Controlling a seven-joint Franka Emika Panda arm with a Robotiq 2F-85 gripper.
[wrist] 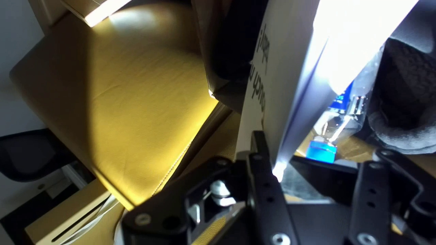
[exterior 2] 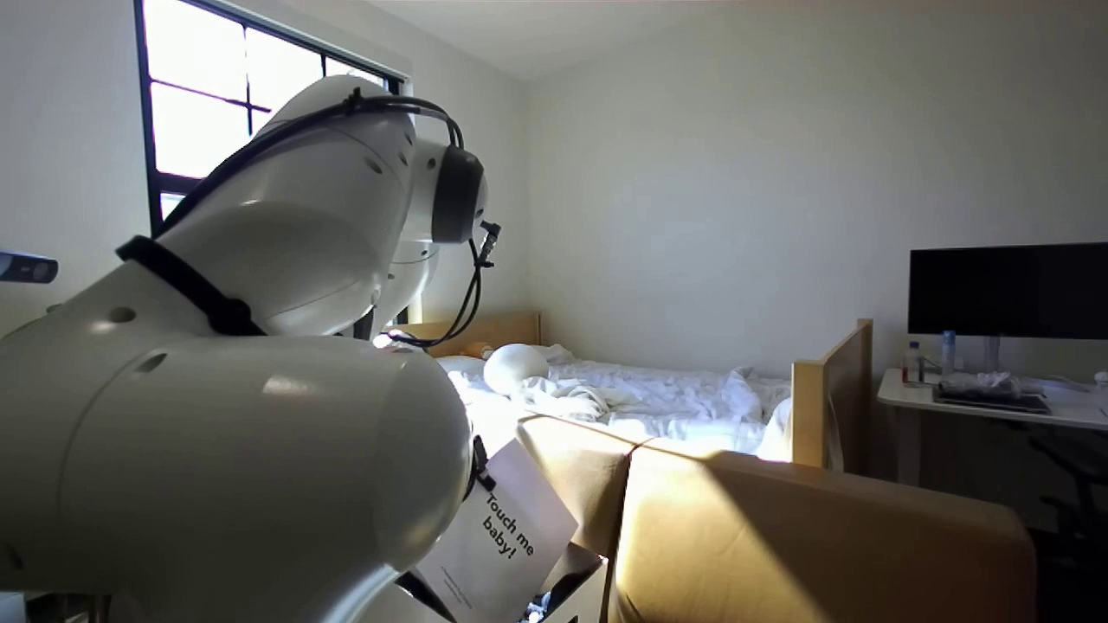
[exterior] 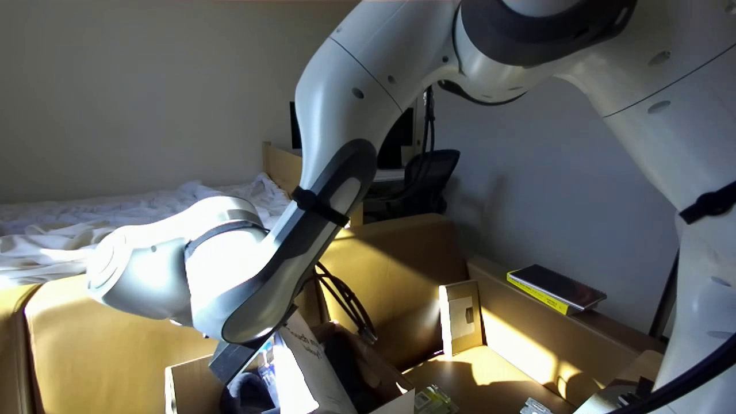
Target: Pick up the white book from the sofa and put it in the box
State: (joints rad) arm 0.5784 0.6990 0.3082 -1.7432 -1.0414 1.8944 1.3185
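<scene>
The white book [exterior: 315, 368] with "Touch me baby!" on its cover stands tilted in the cardboard box [exterior: 192, 376]. It also shows in an exterior view [exterior 2: 502, 536] and in the wrist view [wrist: 282, 68]. My gripper [wrist: 316, 149] is nearly closed, its fingers close together. The book's edge lies between the fingers; whether they touch it I cannot tell. In the exterior views the fingers are mostly hidden by the arm and book. The box wall [exterior 2: 593, 593] shows beside the book. The mustard sofa [exterior: 115, 345] surrounds the box.
Inside the box are a clear bottle with a blue cap [wrist: 322, 151] and a dark fuzzy item [wrist: 405, 102]. A dark book with a yellow edge [exterior: 555, 287] lies on the sofa arm. An upright cardboard piece [exterior: 462, 316] stands on the seat. Cables [exterior: 348, 299] hang near the box.
</scene>
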